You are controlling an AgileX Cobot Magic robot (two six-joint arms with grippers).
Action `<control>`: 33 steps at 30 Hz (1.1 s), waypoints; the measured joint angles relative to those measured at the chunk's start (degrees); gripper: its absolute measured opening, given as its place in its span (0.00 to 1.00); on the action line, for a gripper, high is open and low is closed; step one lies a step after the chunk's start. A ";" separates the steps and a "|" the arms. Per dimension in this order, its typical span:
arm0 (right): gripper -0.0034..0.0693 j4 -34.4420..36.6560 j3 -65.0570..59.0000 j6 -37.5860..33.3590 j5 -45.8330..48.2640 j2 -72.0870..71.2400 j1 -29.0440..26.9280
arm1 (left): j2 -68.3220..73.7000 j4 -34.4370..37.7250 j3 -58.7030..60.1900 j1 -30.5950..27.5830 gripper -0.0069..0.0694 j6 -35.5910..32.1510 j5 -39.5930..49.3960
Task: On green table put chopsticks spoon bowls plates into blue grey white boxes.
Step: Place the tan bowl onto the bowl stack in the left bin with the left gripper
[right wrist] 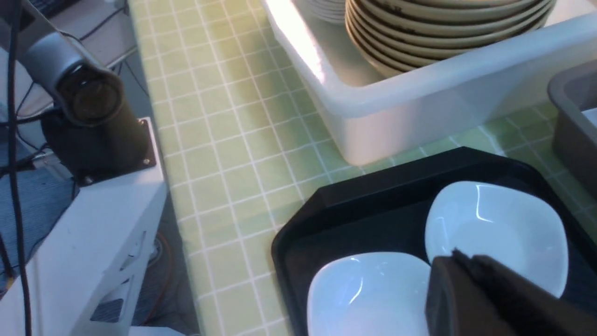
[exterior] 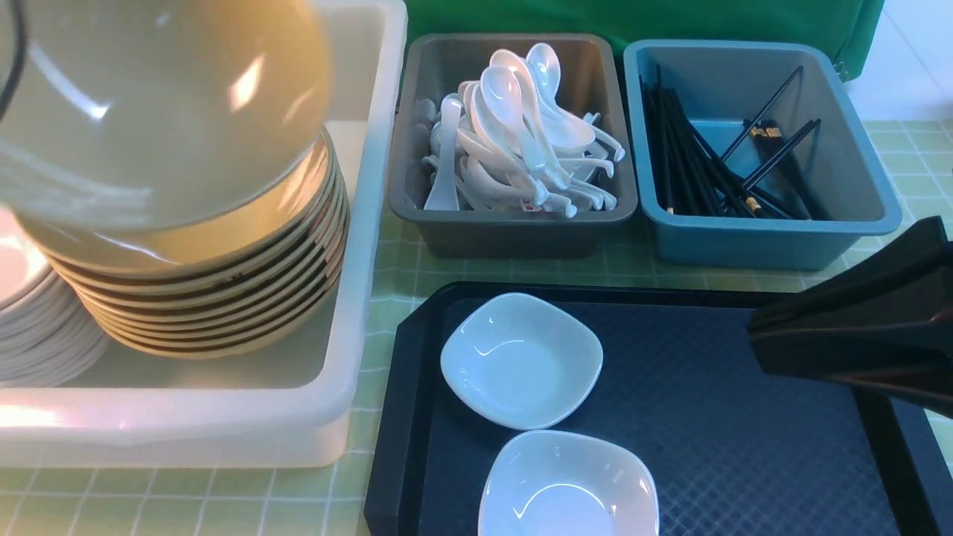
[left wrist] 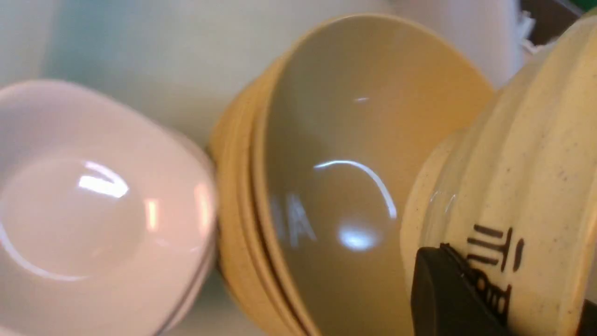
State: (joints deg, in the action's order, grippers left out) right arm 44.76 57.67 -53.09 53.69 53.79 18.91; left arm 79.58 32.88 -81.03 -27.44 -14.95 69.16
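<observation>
A tan bowl (exterior: 149, 97) hangs tilted over the stack of bowls (exterior: 223, 298) in the white box (exterior: 357, 223). My left gripper (left wrist: 508, 289) is shut on its rim (left wrist: 536, 140); one black finger (left wrist: 447, 294) presses the marked underside. The front view does not show this gripper. White plates (exterior: 37, 327) are stacked beside the bowls. Two more plates (exterior: 521, 361) (exterior: 569, 487) lie on the black tray (exterior: 707, 417). My right gripper (exterior: 756, 335) is shut and holds nothing, hovering over the tray, high above both plates (right wrist: 503, 228). Spoons (exterior: 514, 141) fill the grey box (exterior: 514, 231). Chopsticks (exterior: 692, 164) lie in the blue box (exterior: 767, 238).
The green table (right wrist: 224, 140) shows between the white box and the tray. Off the table's edge stands a white robot base (right wrist: 93, 242) with a grey joint (right wrist: 79, 84) and cables. A green cloth (exterior: 633, 18) hangs behind the boxes.
</observation>
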 joint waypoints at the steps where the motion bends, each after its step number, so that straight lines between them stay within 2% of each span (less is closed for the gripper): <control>1: 0.10 0.08 0.00 -0.12 0.07 0.00 0.63 | 0.31 -0.41 2.95 -1.06 0.11 1.62 -2.55; 4: 0.11 0.22 0.00 -0.48 0.42 0.00 2.70 | 1.25 -0.20 7.66 -1.18 0.11 3.87 -7.04; 10: 0.11 0.28 0.00 -0.72 0.42 0.00 4.55 | 1.99 0.46 10.45 -0.39 0.12 6.59 -9.90; 13: 0.11 0.28 0.00 -0.72 0.36 0.00 4.55 | 1.99 0.86 10.52 -0.12 0.17 8.19 -10.39; 17: 0.11 0.35 0.00 -0.72 0.49 0.00 4.55 | 1.80 -0.46 10.52 2.57 0.36 9.30 -11.32; 23: 0.13 0.35 0.00 -0.72 2.74 0.00 4.55 | 1.06 -7.32 8.43 7.05 0.78 14.07 -12.45; 24: 0.13 0.40 0.00 -0.72 2.88 0.00 4.55 | 0.98 -7.70 8.03 7.05 0.79 14.52 -12.33; 26: 0.13 0.40 0.00 -0.67 3.35 0.00 4.55 | 0.55 -11.28 5.24 7.07 0.91 16.23 -11.52; 27: 0.13 0.40 0.00 -0.67 3.43 0.00 4.55 | 0.31 -12.48 3.98 7.07 0.94 16.35 -10.80; 30: 0.14 0.40 0.00 -0.67 3.64 0.04 4.55 | -0.66 -13.11 -0.55 7.07 0.96 15.66 -7.38; 33: 0.14 0.40 0.00 -0.67 4.23 0.04 4.55 | -3.16 -9.63 -4.67 9.97 0.96 10.60 -2.39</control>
State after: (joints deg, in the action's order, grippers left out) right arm 45.16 57.67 -53.76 57.92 53.83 23.47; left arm 76.42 23.24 -85.70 -17.47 -4.35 66.77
